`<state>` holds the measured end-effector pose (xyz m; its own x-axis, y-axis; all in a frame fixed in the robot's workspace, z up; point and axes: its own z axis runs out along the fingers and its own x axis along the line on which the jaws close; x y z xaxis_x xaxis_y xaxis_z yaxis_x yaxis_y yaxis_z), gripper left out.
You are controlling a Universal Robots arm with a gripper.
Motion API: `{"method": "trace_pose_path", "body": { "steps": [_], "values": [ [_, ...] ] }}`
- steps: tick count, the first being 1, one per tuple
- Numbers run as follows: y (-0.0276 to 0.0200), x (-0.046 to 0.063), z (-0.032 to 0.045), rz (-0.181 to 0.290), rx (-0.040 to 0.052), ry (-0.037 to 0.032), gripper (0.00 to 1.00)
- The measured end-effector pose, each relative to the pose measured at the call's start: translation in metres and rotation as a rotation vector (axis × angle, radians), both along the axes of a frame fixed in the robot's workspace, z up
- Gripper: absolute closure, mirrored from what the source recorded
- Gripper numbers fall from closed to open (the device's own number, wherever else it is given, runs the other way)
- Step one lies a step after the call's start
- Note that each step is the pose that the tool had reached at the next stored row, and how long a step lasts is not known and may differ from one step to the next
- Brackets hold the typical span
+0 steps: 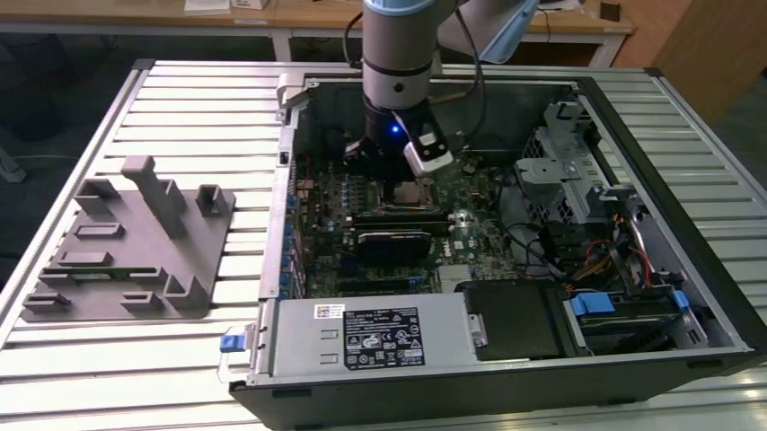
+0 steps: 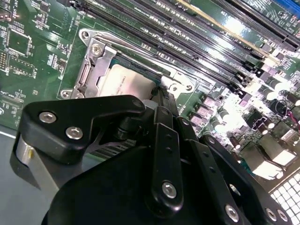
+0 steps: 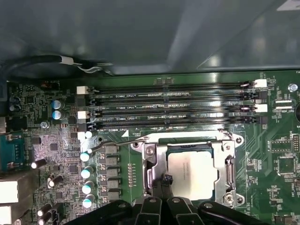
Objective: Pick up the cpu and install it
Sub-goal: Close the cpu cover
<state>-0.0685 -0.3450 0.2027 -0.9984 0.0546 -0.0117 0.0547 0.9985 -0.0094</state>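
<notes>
The end effector (image 3: 164, 180) has its fingers drawn together, tips down at one edge of the cpu (image 3: 193, 173); I can't make out whether they pinch it. I count one cpu, lying flat in the socket frame (image 3: 151, 159) on the motherboard (image 3: 281, 140), with four memory slots (image 3: 173, 105) just beside it. The end effector's linkages cover part of the cpu in both wrist views. In the exterior view the arm (image 1: 401, 54) reaches into one open computer case (image 1: 480, 395), and one grey fixture (image 1: 132, 242) sits near the desk's (image 1: 180, 108) edge on the exterior view's left.
</notes>
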Motion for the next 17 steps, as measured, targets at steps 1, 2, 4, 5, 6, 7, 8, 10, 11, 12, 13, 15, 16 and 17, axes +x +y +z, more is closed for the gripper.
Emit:
{"method": "trace_pose_path", "body": {
  "steps": [1,2,4,5,6,7,8,10,11,12,13,15,16,17],
  "values": [
    [0.0,-0.0003,-0.0005,0.001,0.0002,-0.0001,0.89],
    [0.0,-0.0007,-0.0009,0.001,0.0002,0.0,0.89],
    [0.0,-0.0014,-0.0019,0.002,0.0005,-0.0001,0.89],
    [0.0,-0.0015,-0.0025,0.003,0.0005,-0.0001,0.89],
    [0.0,-0.0016,-0.0031,0.003,0.0005,-0.0001,0.89],
    [0.0,-0.0016,-0.0035,0.004,0.0004,0.0,0.89],
    [0.0,-0.0017,-0.0038,0.004,0.0003,0.0,0.89],
    [0.0,-0.0017,-0.0041,0.004,0.0001,0.0001,0.89],
    [0.0,-0.0017,-0.0042,0.004,0.0001,0.0001,0.89],
    [0.0,-0.0017,-0.0043,0.004,0.0002,0.0001,0.89],
    [0.0,-0.0017,-0.0044,0.004,0.0003,0.0,0.89],
    [0.0003,-0.0017,-0.0046,0.004,0.0004,-0.0001,0.89],
    [0.0007,-0.0017,-0.0046,0.004,0.0003,0.0,0.89],
    [0.001,-0.0017,-0.0046,0.004,0.0003,0.0,0.89]
  ]
}}
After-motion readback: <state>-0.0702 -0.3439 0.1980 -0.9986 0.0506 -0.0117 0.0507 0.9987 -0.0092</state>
